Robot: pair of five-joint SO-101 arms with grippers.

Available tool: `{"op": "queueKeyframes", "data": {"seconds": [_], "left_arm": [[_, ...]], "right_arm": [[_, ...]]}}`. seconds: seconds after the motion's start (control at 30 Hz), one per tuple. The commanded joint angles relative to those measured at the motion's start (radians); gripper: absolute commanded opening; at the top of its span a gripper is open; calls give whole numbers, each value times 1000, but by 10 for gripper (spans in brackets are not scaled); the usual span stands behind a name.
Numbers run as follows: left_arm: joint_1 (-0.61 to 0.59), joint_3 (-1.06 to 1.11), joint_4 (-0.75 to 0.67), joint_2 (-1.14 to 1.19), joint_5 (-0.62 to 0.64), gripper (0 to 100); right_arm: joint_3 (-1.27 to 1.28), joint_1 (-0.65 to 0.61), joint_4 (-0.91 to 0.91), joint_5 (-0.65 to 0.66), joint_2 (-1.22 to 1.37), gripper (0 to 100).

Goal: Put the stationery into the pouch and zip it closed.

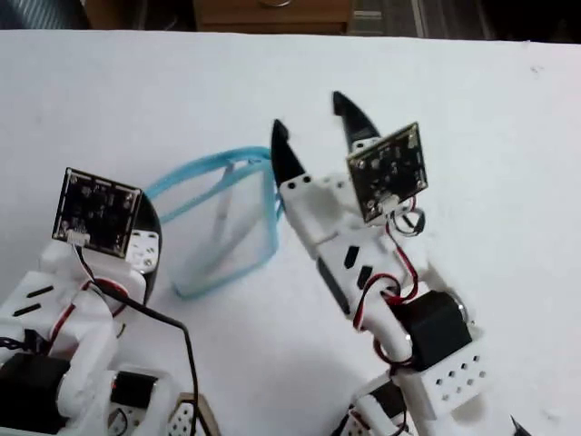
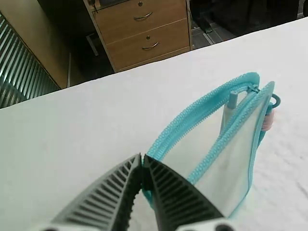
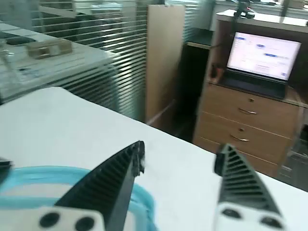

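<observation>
A translucent pouch with a light-blue zipper edge (image 1: pixel 227 227) (image 2: pixel 226 159) is shown lying unzipped on the white table (image 1: pixel 472 91) between the arms. Its near corner is pinched in the closed left gripper (image 2: pixel 142 163). A grey-blue pen (image 2: pixel 232 103) is seen inside. The right gripper (image 1: pixel 309 113) (image 3: pixel 182 147) is held wide apart, just beside the pouch's other end.

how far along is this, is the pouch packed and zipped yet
A pen sits inside the pouch, so packing looks at least started. In hand: the left gripper is shut on one end of the pouch; the right gripper hangs open by the other end. Left: the zipper gapes open, so zipping remains.
</observation>
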Motion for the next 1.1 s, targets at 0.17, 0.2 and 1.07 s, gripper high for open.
{"op": "queueKeyframes", "data": {"seconds": [0.17, 0.2, 1.07], "left_arm": [[-4, 3, 8, 2, -5, 22], [-4, 3, 6, 2, -5, 22], [-4, 3, 9, 2, -5, 22]], "right_arm": [[-3, -134, -13, 5, 139, 12], [-3, -151, 19, 3, 179, 23], [-1445, -108, 1073, -52, 909, 17]]}}
